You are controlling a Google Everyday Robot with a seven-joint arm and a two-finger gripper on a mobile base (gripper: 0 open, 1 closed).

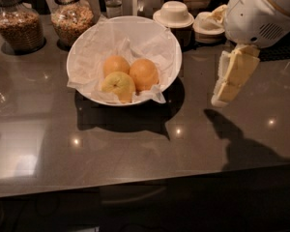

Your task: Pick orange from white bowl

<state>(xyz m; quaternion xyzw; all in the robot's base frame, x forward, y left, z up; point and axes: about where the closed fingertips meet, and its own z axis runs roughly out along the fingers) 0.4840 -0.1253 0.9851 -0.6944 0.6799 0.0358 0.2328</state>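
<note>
Now | orange (pixel 144 74) round, in white bowl (pixel 82 42) | gripper (pixel 223 95) hangs beside bowl, apart

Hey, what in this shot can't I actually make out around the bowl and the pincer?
One camera view only:
- Orange: underside sunk in the paper lining the bowl.
- Smaller orange: lower part behind the yellow-green fruit.
- Pincer, hanging right of the bowl above the counter: its arm runs off the top-right edge.
- Left jar: lid cut by the top edge.
</note>
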